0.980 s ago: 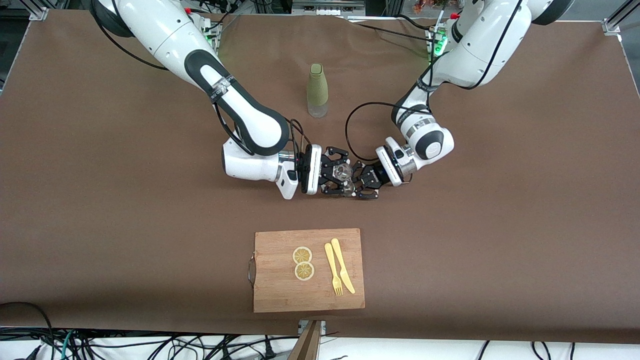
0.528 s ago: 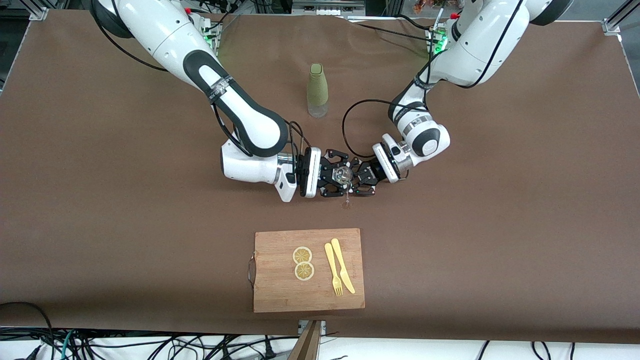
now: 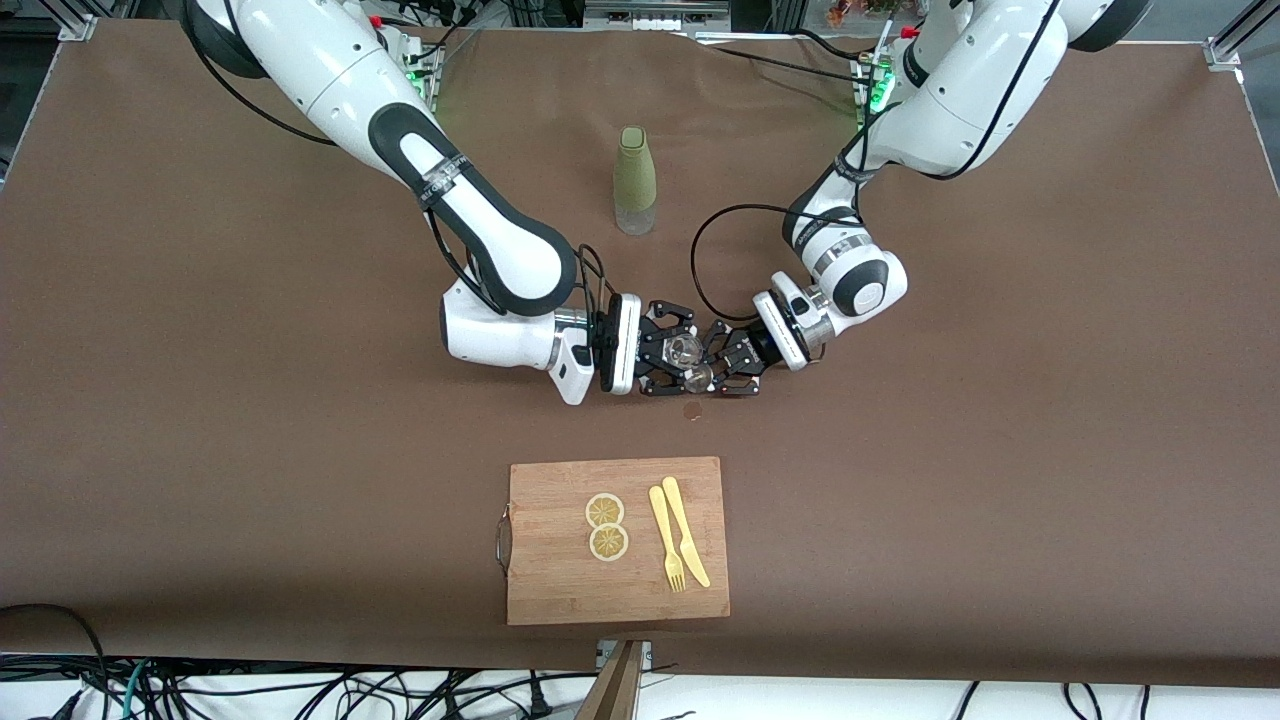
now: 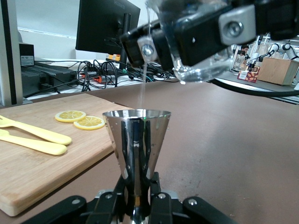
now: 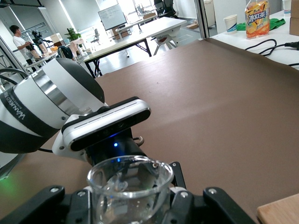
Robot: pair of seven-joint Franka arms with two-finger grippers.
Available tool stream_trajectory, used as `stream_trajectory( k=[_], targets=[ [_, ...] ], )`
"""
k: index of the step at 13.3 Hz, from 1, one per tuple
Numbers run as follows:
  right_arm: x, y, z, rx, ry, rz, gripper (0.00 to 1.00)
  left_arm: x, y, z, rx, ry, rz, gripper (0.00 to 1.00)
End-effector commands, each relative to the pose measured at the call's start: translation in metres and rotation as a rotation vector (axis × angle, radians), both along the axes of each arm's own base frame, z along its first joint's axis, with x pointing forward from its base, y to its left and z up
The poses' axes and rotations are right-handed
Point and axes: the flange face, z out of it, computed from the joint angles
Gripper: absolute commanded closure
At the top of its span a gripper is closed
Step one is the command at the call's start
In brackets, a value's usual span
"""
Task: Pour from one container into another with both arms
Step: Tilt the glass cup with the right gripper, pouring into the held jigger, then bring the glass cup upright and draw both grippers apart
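My right gripper (image 3: pixel 672 352) is shut on a clear glass cup (image 3: pixel 685 348) and holds it tipped above the middle of the table. A thin stream of water (image 4: pixel 143 79) runs from the cup (image 4: pixel 198 56) down into a steel jigger (image 4: pixel 137 140). My left gripper (image 4: pixel 137 189) is shut on the jigger's narrow waist and holds it upright just under the cup. In the front view the jigger (image 3: pixel 701 378) and left gripper (image 3: pixel 716 372) sit tip to tip with the right gripper. The right wrist view shows the cup (image 5: pixel 128 186) between its own jaws, which stand shut on it.
A small dark wet spot (image 3: pixel 692 410) lies on the brown table just below the grippers. A green bottle (image 3: pixel 635 180) stands nearer the arms' bases. A wooden cutting board (image 3: pixel 560 590) near the front edge carries two lemon slices (image 3: pixel 606 526), a yellow fork (image 3: pixel 665 538) and knife (image 3: pixel 686 530).
The left gripper with the jigger moved in toward the cup, then eased back out slightly. A drip fell to the table half a second ago, and the wet spot now shows uncovered.
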Motion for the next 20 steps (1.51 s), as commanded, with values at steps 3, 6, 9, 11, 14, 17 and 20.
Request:
stream_trajectory(
  k=[3,6,9,11,14,17,20],
  targets=[
    [0.002,0.005,0.007,0.004,-0.032,0.008,0.95,-0.003,-0.002,0.003,0.034,-0.1,0.017,1.0],
    [0.006,0.001,0.009,0.008,-0.07,0.02,0.95,-0.003,-0.002,0.003,0.032,-0.098,0.023,1.0],
    [0.01,-0.005,0.017,0.039,-0.118,0.06,0.95,-0.003,-0.001,0.003,0.031,-0.092,0.035,1.0],
    [0.022,-0.022,0.029,0.082,-0.13,0.085,0.95,-0.001,0.001,0.003,0.023,-0.08,0.044,1.0],
    [0.043,-0.057,0.063,0.159,-0.15,0.126,0.95,0.001,0.015,0.001,0.021,-0.076,0.064,1.0],
    [0.065,-0.114,0.089,0.267,-0.165,0.183,0.95,-0.001,0.045,-0.002,-0.038,-0.093,0.052,1.0],
    [0.08,-0.176,0.1,0.361,-0.175,0.244,0.95,0.001,0.085,-0.002,-0.088,-0.152,-0.04,1.0]
  ],
)
